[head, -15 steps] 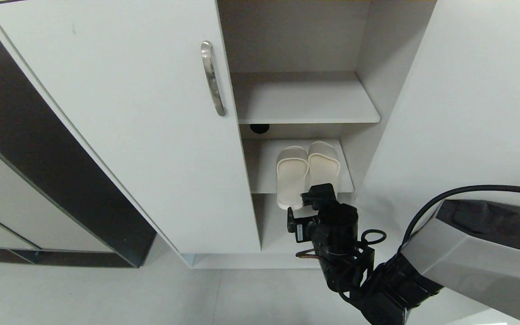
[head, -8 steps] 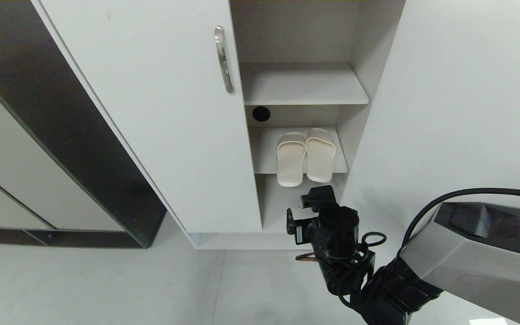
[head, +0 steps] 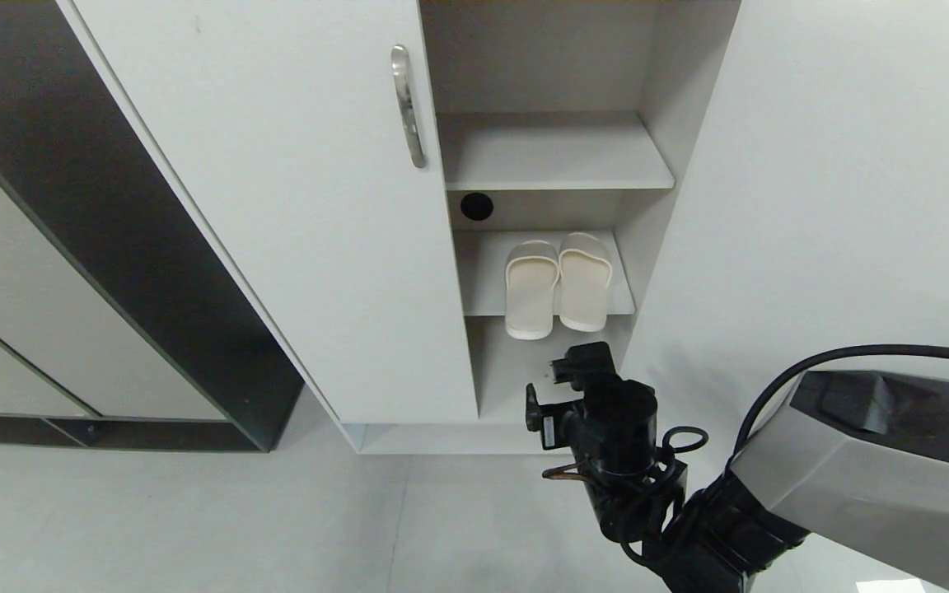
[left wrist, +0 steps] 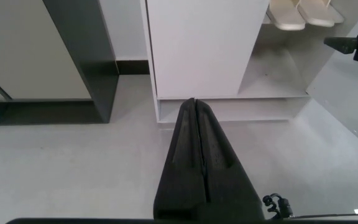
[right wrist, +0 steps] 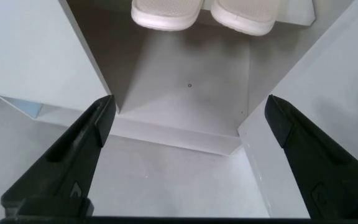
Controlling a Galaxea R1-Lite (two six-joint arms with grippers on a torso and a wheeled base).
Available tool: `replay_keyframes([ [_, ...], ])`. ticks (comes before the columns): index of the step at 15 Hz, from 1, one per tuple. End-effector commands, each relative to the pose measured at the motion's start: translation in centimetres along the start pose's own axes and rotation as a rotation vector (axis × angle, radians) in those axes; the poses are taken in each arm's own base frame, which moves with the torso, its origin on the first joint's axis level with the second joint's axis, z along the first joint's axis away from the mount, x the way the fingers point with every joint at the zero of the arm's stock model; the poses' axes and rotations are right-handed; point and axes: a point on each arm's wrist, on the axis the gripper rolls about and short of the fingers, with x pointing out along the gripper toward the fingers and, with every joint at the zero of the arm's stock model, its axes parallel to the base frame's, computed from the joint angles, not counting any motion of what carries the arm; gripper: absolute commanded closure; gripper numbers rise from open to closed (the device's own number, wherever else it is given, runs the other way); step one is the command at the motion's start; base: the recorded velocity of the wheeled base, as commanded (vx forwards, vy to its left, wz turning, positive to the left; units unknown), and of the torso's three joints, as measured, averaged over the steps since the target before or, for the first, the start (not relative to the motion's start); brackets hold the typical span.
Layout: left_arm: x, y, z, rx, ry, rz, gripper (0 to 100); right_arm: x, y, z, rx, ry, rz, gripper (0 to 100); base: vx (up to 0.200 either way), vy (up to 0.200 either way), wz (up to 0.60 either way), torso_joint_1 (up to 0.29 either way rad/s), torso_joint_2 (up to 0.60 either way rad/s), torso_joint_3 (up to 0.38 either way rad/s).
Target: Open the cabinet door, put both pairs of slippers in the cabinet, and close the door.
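**Hazard: slipper heels overhang the middle shelf (head: pixel 484 276) of the white cabinet (head: pixel 277 206).**
The pair of cream foam slippers (head: pixel 557 284) lies on that shelf, heels past its front edge. A lifting claw or the closing door could knock them off. The right claw (right wrist: pixel 189 107), just below that shelf, is spread wide and touches nothing. The left claw (left wrist: pixel 194 106), well in front of the shelf, is pressed together and empty.

We see soft, even light. Ahead of the right gripper (right wrist: pixel 188 115), the cabinet (head: pixel 553 156) recesses sit in dim shadow; left of it, the door (head: pixel 277 206) edges slant with wide-angle distortion.
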Motion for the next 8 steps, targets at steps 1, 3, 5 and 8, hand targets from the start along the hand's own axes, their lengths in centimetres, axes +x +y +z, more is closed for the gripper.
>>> replay_keyframes([
  [1, 0.01, 0.0, 0.0, 0.0, 0.002, 0.0, 100, 0.02, 0.02, 0.03, 0.002, -0.002, 0.0, 0, 0.0, 0.0, 0.0, 0.0, 0.0, 0.0],
  [3, 0.01, 0.0, 0.0, 0.0, 0.002, 0.0, 100, 0.03, -0.05, 0.05, 0.002, -0.002, -0.002, 0, 0.0, 0.0, 0.0, 0.0, 0.0, 0.0],
  [5, 0.01, 0.0, 0.0, 0.0, 0.002, 0.001, 100, 0.05, -0.04, 0.09, 0.003, -0.003, -0.002, 0, 0.0, 0.0, 0.0, 0.0, 0.0, 0.0],
  [8, 0.01, 0.0, 0.0, 0.0, 0.002, 0.001, 100, -0.01, 0.0, 0.05, 0.002, -0.002, 0.0, 0, 0.0, 0.0, 0.0, 0.002, 0.0, 0.093],
])
